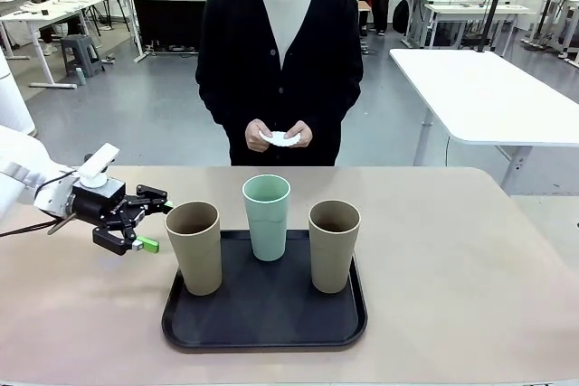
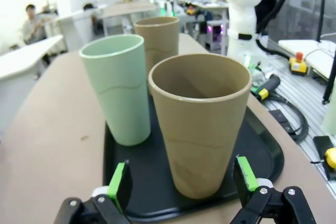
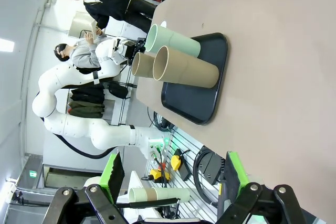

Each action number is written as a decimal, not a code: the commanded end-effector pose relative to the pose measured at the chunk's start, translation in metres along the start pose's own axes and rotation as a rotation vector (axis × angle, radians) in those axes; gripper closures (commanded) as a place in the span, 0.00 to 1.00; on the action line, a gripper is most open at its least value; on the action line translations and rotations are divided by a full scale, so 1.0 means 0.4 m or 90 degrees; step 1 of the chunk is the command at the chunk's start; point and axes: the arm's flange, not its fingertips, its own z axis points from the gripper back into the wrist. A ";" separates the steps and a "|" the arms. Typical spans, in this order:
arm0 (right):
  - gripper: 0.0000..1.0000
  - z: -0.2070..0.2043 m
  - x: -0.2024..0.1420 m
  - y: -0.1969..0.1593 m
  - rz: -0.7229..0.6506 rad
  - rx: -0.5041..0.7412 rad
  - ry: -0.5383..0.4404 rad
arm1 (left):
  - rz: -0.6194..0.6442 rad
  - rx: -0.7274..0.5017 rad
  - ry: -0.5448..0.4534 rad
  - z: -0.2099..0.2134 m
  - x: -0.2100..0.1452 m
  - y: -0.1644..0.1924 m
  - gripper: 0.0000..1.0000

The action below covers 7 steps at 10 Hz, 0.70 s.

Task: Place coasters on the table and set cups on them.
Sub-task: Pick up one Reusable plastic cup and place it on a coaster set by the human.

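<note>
The left gripper (image 1: 154, 223), jaws spread, hovers just left of the nearest tan cup (image 1: 194, 246), which stands with the mint cup (image 1: 267, 214) and the other tan cup (image 1: 334, 244) on the black tray (image 1: 262, 332). The right gripper (image 3: 172, 174) is spread wide too. The person's hands (image 1: 279, 136) hold something white, probably the coasters (image 1: 281, 140).

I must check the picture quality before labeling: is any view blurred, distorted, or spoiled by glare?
Front view: sharp, with even light and no hard shadows or strong glare on the cups or the black tray. Left wrist view: the wide lens swells the nearest brown cup; the background is soft and washed out at top left. Right wrist view: rolled sideways, fairly sharp.
</note>
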 end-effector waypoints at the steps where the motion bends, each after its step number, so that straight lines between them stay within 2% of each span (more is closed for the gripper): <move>1: 0.00 -0.002 0.004 -0.002 0.003 0.005 -0.002 | -0.007 0.004 -0.004 -0.037 -0.004 0.042 0.00; 7: 0.00 -0.002 0.004 -0.002 0.003 0.005 -0.002 | 0.019 -0.049 0.001 -0.088 -0.025 0.055 0.00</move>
